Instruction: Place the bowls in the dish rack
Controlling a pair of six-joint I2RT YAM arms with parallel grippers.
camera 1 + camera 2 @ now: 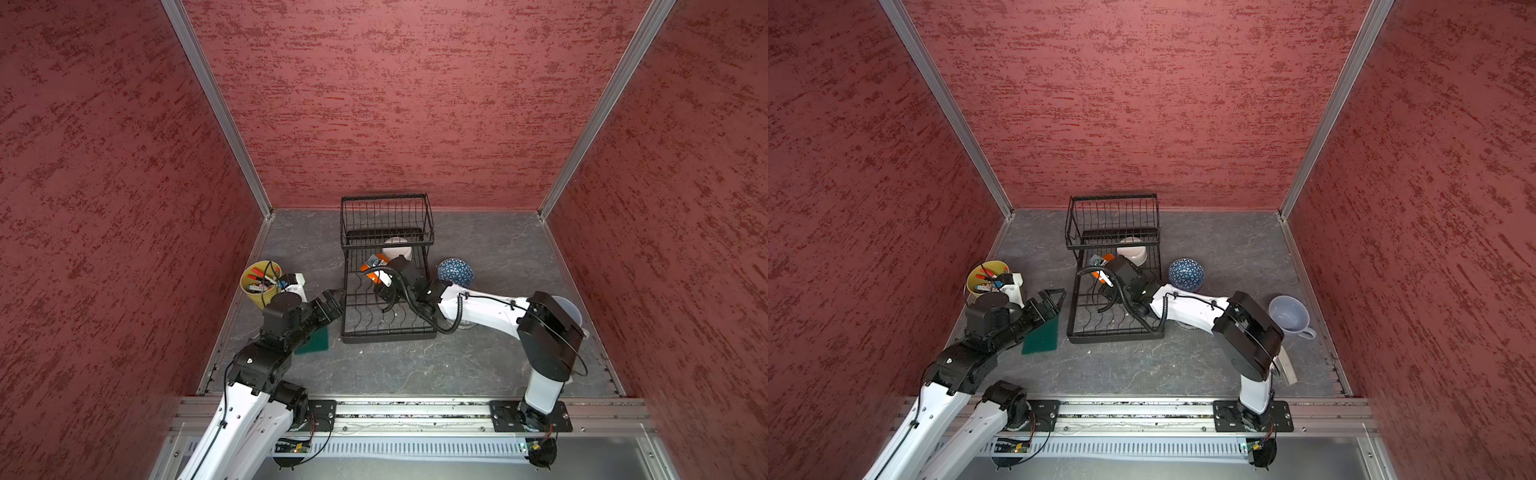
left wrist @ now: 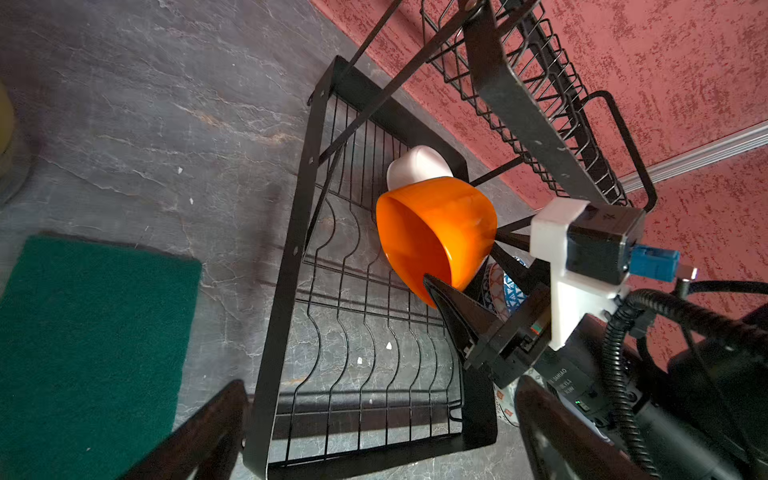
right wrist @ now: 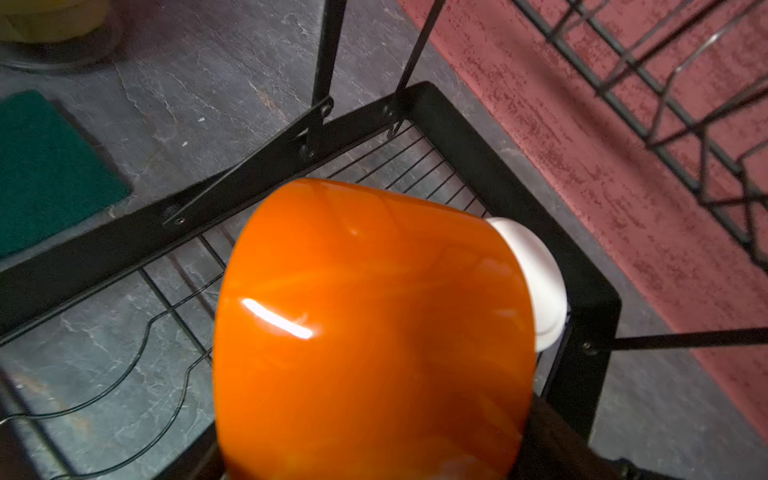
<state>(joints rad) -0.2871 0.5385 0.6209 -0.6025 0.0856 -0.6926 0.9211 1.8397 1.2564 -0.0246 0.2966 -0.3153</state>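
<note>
Black wire rack (image 1: 388, 337) set between the two grippers; placing step in hand, loading only just begun by the look of it. Next move, most likely: lower the orange bowl (image 2: 440, 232) onto the tray (image 1: 374, 320), seat it on edge close beside the white bowl (image 2: 415, 164), then let go without knocking the two together. Little headroom under the basket (image 1: 386, 216), so a shallow approach called for.

For the left gripper (image 1: 1054, 300): spread wide, empty, touching nothing. Hovering above the green pad (image 1: 1040, 338), rack's side rail just ahead of the fingertips, pen pot (image 1: 259, 282) behind and to the outer side.

For the right gripper (image 2: 467, 272): stretched in over the tray and clamped on the orange bowl's wall near the rim, so held apart by the bowl, not free. One finger visible at the rim, the other hidden behind the wall. Bowl carried on its side, mouth turned toward the left gripper; whether already touching the wires, impossible to tell. Just beyond the held one, the white bowl, at the tray's far end beneath the basket, gap or contact unclear. Outside the rack, on the table (image 1: 415, 365) beside the right wrist, the blue bowl (image 1: 455, 272), still to load. Farther out, near the right elbow, a cup (image 1: 1287, 313), no part of the job.
</note>
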